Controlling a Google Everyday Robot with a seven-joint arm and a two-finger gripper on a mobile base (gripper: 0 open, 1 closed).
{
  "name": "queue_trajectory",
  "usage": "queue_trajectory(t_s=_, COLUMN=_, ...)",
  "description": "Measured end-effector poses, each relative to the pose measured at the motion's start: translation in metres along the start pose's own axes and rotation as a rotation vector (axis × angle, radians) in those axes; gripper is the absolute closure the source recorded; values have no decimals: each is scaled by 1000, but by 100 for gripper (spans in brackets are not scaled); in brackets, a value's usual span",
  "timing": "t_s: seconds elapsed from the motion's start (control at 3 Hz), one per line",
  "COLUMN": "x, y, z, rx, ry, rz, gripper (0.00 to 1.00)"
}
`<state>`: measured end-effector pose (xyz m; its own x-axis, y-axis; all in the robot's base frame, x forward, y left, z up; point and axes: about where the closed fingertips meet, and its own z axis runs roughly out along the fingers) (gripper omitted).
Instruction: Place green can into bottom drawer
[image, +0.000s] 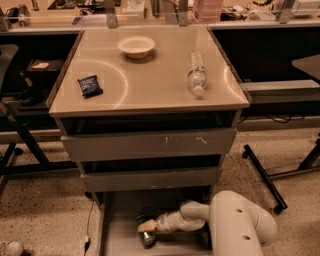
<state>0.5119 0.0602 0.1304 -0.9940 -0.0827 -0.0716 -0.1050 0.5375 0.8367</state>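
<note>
The single camera view looks down on a grey cabinet with a tan surface (150, 95) on top. On that surface a pale bowl (136, 46) sits near the back, a clear water bottle (197, 75) lies on its side toward the right edge, and a dark blue snack packet (90, 85) lies toward the left, well apart from both. Below the top, the upper drawer (150, 145) and the middle drawer (150, 179) show scuffed grey fronts (both pushed in).

The bottom drawer (117, 235) stands pulled out at the foot of the frame, its flat grey floor showing. The robot's white arm (235, 225) reaches in from the lower right, and the claw (148, 226) is low inside this drawer, right at the green can (147, 240). The can lies within the drawer, near the middle of its floor, with a silvery end catching the light just below the claw's tip. How far the claw is open, and whether it has hold of the can, I cannot tell.
</note>
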Motion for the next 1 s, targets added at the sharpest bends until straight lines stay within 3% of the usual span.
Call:
queue_trajectory(t_s=0.33, x=0, y=0, z=0, rx=0, ry=0, rz=0, gripper=0)
queue_trajectory(t_s=1.0, x=-1, y=7, z=-4, rx=0, ry=0, rz=0, gripper=0)
